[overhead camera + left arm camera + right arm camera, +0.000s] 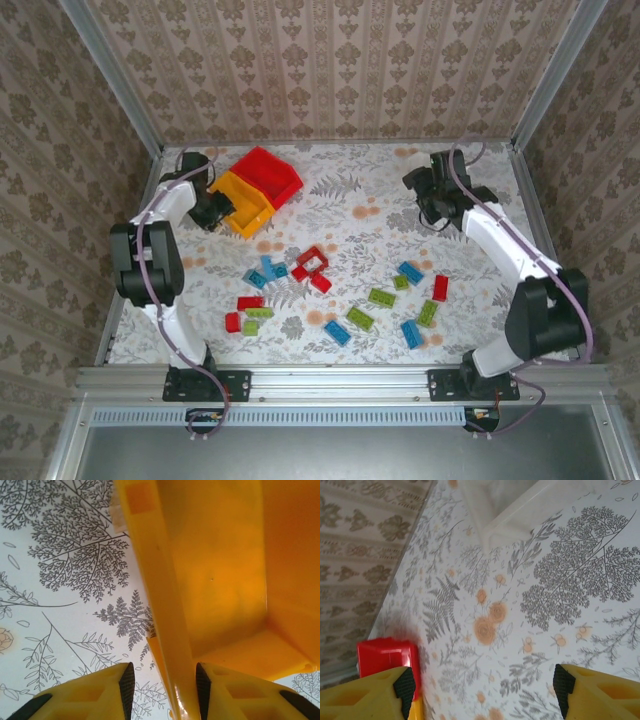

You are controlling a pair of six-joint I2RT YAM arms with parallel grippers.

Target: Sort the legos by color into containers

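Observation:
The yellow-orange container (248,203) stands at the back left, touching the red container (268,175). My left gripper (220,210) straddles the yellow bin's near wall (165,605). One finger is inside the bin against the wall. The other finger (125,685) is outside, with a gap between it and the wall, so the gripper (165,682) is open. My right gripper (432,200) hovers open and empty at the back right (485,685), just short of the white translucent container (505,505). Red, blue and green legos (312,265) lie scattered across the middle of the table.
Blue legos (265,272) and green legos (360,318) spread towards the front, with a red one (440,288) at the right. Patterned walls and a metal frame (130,100) close in the table. The red bin's corner (385,655) appears beside my right gripper's left finger.

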